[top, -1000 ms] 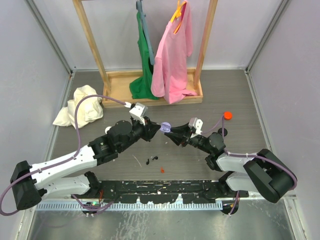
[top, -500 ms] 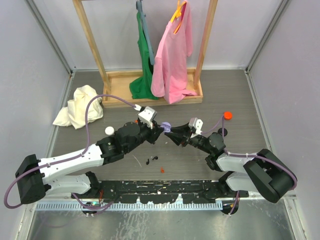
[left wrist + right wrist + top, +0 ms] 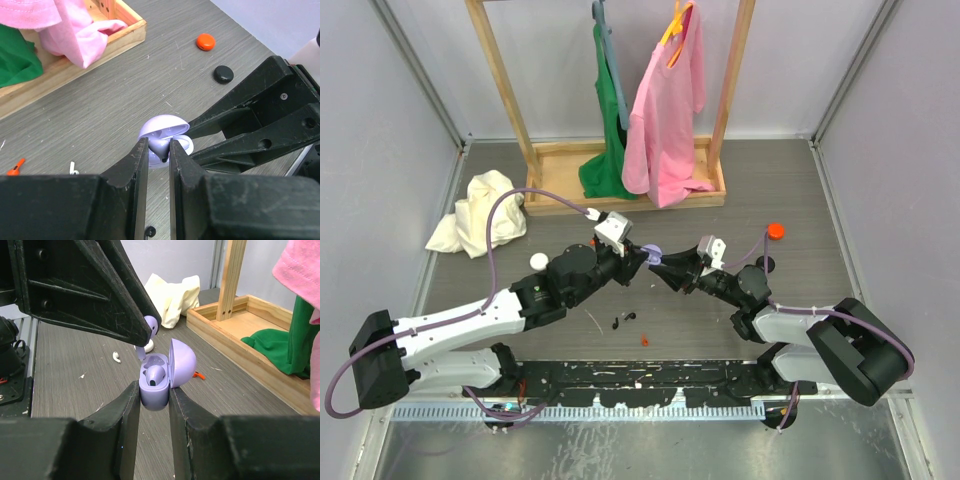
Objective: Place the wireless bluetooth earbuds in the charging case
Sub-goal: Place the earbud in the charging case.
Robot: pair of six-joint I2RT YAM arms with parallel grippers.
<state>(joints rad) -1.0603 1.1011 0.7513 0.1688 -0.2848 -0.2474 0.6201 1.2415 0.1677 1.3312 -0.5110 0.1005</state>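
Swung in from 9 o'clock, the left gripper point(image 3: 159, 145) now sits by the case point(image 3: 181, 362), jaws nearly shut on 1 earbud point(image 3: 150, 325) at the case's 9 o'clock. Mid-table, the right gripper point(image 3: 153, 390) pinches the open case; a second earbud point(image 3: 155, 374) already sits inside, so 1 remains.

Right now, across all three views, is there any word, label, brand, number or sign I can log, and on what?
None can be read.
The purple charging case, the earbud, the pink shirt and the orange cap show no print.
The left end effector and right end effector are plain black, unmarked.
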